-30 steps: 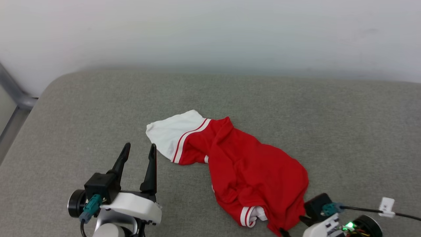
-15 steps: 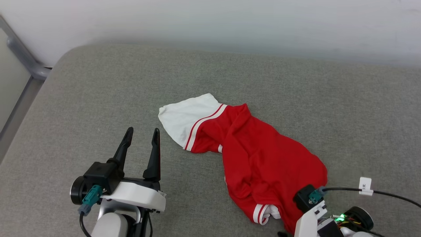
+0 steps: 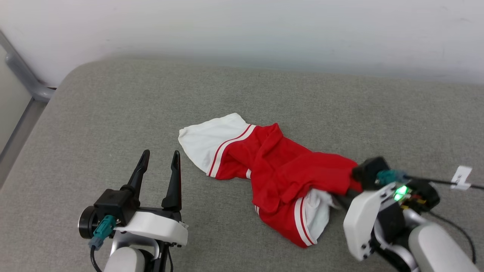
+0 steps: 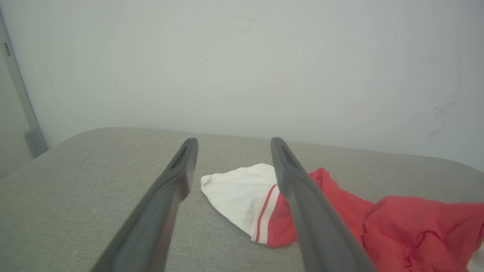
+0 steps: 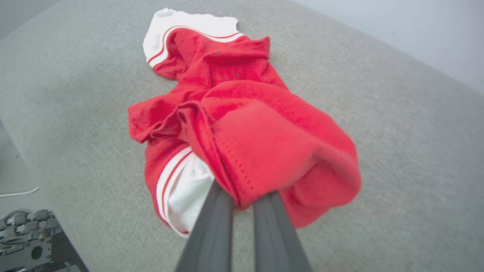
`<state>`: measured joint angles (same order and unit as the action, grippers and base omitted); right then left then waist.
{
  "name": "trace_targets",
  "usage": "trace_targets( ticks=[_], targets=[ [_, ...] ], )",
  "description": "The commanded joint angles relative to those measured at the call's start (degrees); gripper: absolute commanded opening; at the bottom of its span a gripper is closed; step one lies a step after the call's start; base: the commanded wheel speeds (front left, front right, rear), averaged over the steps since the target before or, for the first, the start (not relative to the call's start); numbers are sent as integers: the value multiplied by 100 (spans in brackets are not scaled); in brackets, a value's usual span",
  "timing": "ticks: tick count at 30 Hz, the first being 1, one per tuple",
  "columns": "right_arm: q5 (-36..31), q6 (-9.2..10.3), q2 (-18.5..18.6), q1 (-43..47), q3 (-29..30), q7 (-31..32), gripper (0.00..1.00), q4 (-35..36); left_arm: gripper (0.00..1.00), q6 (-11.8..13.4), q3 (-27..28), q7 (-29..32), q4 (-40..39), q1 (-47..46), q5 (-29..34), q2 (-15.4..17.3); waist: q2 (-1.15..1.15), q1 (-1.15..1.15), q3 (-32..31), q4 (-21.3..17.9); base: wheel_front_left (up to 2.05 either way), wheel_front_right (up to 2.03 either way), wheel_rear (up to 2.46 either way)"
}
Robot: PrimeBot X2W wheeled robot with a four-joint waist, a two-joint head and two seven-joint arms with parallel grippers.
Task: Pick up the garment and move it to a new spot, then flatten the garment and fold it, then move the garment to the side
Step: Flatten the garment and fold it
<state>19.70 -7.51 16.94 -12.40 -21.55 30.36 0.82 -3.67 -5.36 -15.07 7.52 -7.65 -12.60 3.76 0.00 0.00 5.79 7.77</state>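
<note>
Hd high, wrists low; shared garment (image 3: 287, 173)

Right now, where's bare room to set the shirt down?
Free: the wide cushion band between shirt and wall; the left part, beyond the open left gripper. Crowded: front right, where the right gripper pinches the shirt, cable trailing.

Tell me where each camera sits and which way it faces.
Head view: on the head, looking forward and down at the garment on the grey cushion; left gripper lower left, right gripper lower right.
Left wrist view: on the left wrist, looking along its open fingers toward the wall and the garment's white sleeve.
Right wrist view: on the right wrist, looking down its fingers, pinched on red cloth.
Shared: all three show the garment.
</note>
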Motion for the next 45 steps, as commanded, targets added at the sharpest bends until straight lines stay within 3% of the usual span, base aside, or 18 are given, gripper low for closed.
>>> trace_targets(
  ticks=[1, 9, 15, 22, 23, 24, 26, 32, 37, 41, 45],
  targets=[
    [-33, 4, -28, -91, 47, -19, 0, 11, 100, -25, 3, -14, -4, 16, 47, -3, 0, 0, -8, -26, 0, 0, 0],
    [-351, 4, -266, -992, 1378, -302, 0, -483, 100, -84, 1, -14, -116, -158, 70, -49, 0, 0, 268, -53, 0, 0, 0],
    [-397, 4, -171, -1625, 2419, -445, 0, -1525, 100, -143, -21, -14, -126, -346, 22, -72, 0, 0, 733, 52, 0, 0, 0],
    [-311, 3, -226, -2054, 2966, -1065, 0, -2870, 100, -184, -6, -14, -94, -510, -5, -83, 0, 0, 1109, 113, 0, 0, 0],
    [-335, 3, -225, -2083, 2964, -1199, 6, -3041, 100, -192, -9, -14, -80, -517, -2, -85, 0, 0, 1129, 116, 0, 0, 0],
    [-300, 3, -252, -2109, 2958, -1324, 31, -3167, 100, -201, -7, -14, -72, -533, 5, -86, 0, 0, 1146, 116, 0, 0, 0],
    [-235, 3, -283, -2149, 2827, -1635, 100, -3333, 100, -216, -3, -14, -59, -567, 23, -88, 0, 0, 1157, 110, 0, 0, 0],
    [-46, 3, -353, -1855, 2704, -2959, 100, -3309, 100, -226, 32, -14, 53, -469, 78, -87, 0, 0, 935, 23, 0, 0, 0],
    [-375, 3, -408, -1390, 2699, -3754, 100, -2911, 100, -204, 115, -14, 119, -292, 115, -87, 0, 0, 628, -128, 0, 0, 0],
    [-857, 3, -574, -901, 2881, -4021, 100, -2462, 100, -189, 152, -14, 156, -131, 153, -87, 0, 0, 372, -238, 0, 0, 0],
    [-1290, 4, -803, -344, 2966, -3856, 100, -1862, 100, -172, 192, -14, 185, -3, 189, -89, 0, 0, 177, -325, 0, 0, 0]
  ],
)
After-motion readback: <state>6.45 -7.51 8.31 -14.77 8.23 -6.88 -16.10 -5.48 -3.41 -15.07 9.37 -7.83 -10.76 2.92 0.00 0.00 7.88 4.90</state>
